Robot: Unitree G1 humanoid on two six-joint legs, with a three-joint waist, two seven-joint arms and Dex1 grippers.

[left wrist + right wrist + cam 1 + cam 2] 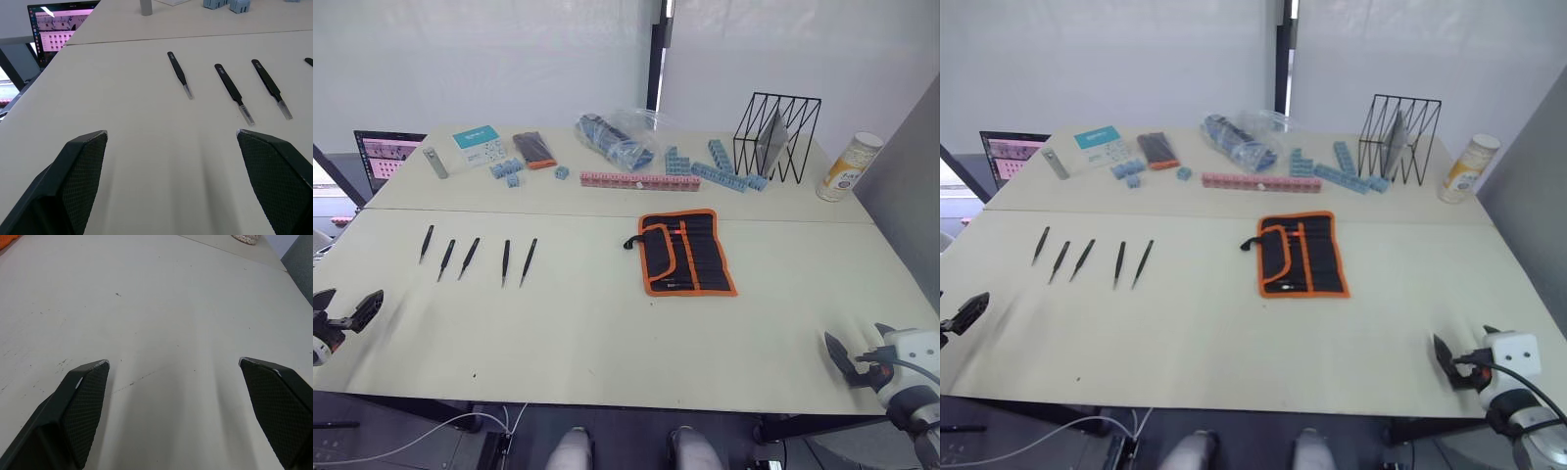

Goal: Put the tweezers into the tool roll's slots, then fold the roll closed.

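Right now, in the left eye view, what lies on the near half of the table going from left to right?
Left gripper → row of five tweezers → open tool roll → right gripper.

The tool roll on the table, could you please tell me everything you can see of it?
The tool roll is a black fabric pouch with orange edging and an orange stripe down its inner face. It lies unrolled and flat on the cream table, inner face up, right of centre and slightly skewed. Narrow black pockets run across it; whether they hold anything cannot be made out. A black tie strap sticks out from its left edge. Nothing touches it but the table; the five tweezers lie well off to its left.
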